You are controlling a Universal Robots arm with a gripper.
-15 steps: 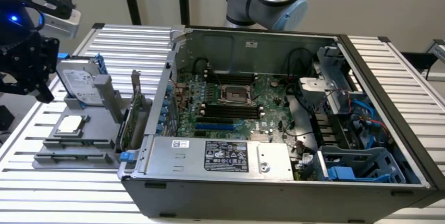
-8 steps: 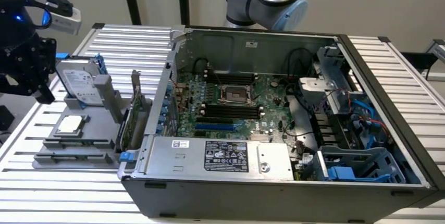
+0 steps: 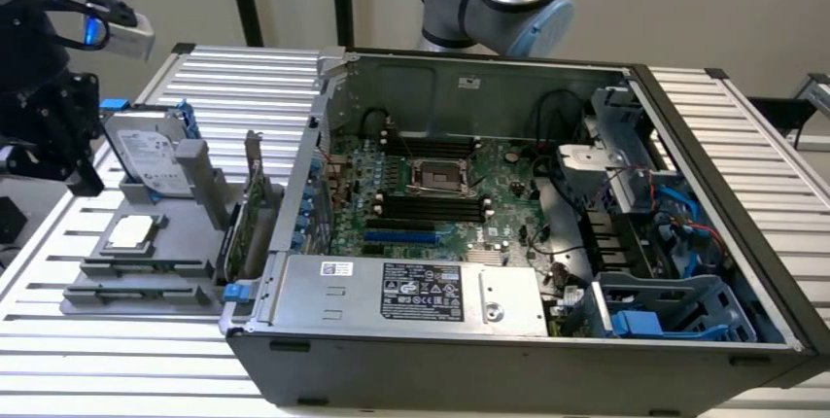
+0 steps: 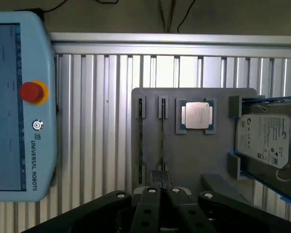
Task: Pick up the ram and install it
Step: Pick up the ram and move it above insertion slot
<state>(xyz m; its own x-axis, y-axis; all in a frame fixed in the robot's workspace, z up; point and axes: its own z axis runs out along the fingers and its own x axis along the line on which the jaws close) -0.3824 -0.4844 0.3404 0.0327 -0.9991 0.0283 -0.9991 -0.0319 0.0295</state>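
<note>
tool [image 4: 161, 191] hangs over grey holder [image 4: 194, 160] on the counter [image 4: 97, 121]; it's shut, with nothing in it. ram [image 4: 162, 141] looks to be the thin strip on edge in a holder slot, in line w/ the tool, not yet in the pc case [image 3: 519, 340].

risks, imo:
- off-centre grip → strip tilts, binds in slot, drags holder.
- neighbouring dark slot [image 4: 140, 141] just beside it → wrong pick if tool drifts.
- cpu [image 4: 197, 116] near, hard drive [image 4: 264, 141] further along → could get knocked.
- in the case: mobo slots [image 3: 429, 209] sit tight together, so skewed ram = bad seating or bent board.
</note>
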